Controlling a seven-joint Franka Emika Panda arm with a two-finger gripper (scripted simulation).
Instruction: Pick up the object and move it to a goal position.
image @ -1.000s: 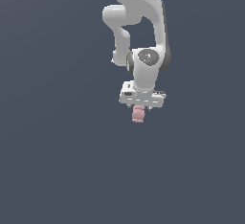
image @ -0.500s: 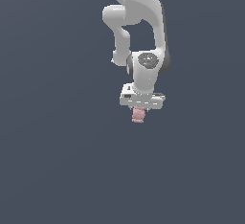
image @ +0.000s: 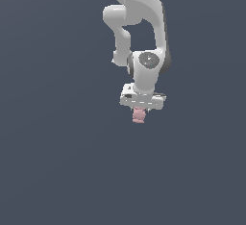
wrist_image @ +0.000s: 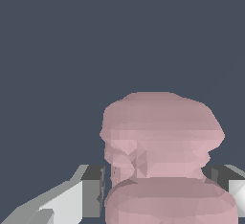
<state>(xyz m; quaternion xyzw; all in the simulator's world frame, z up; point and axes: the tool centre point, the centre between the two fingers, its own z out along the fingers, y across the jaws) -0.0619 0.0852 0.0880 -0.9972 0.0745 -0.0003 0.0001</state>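
Observation:
The object (image: 139, 116) is a small pale pink lumpy thing with stacked rounded ridges. It hangs just below the white gripper (image: 140, 111) at the end of the white arm, in the middle of the exterior view. In the wrist view the object (wrist_image: 160, 141) fills the space between the two fingers (wrist_image: 93, 189), which press on its sides. The gripper is shut on it. The fingertips themselves are mostly hidden behind the object in the exterior view.
A plain dark grey-blue background surrounds the arm in both views. No other objects, edges or goal marker show.
The gripper with the object has barely moved in the exterior view. The grip on the object is unchanged.

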